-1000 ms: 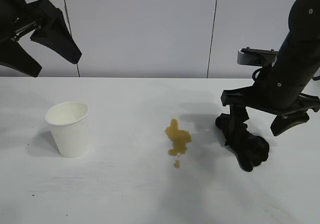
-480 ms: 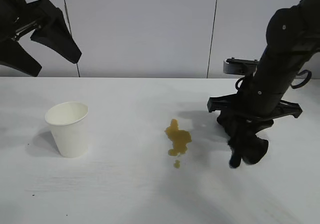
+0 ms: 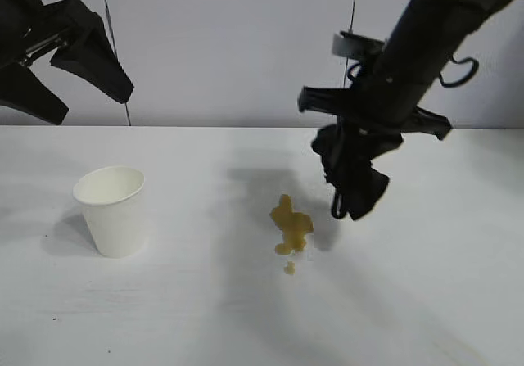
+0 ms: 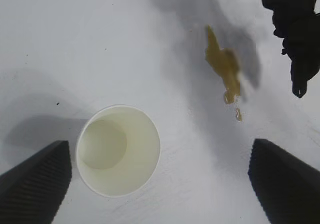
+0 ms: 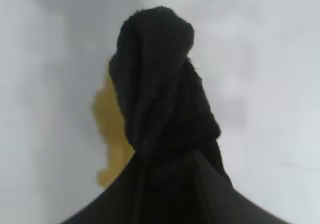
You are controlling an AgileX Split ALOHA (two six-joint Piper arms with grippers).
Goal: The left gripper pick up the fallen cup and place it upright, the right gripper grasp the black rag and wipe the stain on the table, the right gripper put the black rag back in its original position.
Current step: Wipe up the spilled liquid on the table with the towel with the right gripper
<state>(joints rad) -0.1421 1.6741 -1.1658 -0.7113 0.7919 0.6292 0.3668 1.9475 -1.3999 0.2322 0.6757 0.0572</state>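
Black rag (image 3: pixel 352 176) clamped in right gripper (image 3: pixel 354 141), hanging bunched above table (image 3: pixel 426 300).
Beside yellowish-brown stain (image 3: pixel 290 225); left gripper (image 3: pixel 65 63) spread apart over upright white cup (image 3: pixel 111 210).

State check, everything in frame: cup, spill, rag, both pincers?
cup: upright, empty, free on the table.
stain: wet, unwiped.
rag: bunched, hanging off the table, just right of the stain.
right pincer: shut on the rag, raised.
left pincer: open, empty, high above the cup.

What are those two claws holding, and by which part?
The right gripper holds the black rag by its top end, dangling beside the stain. The left gripper holds nothing.
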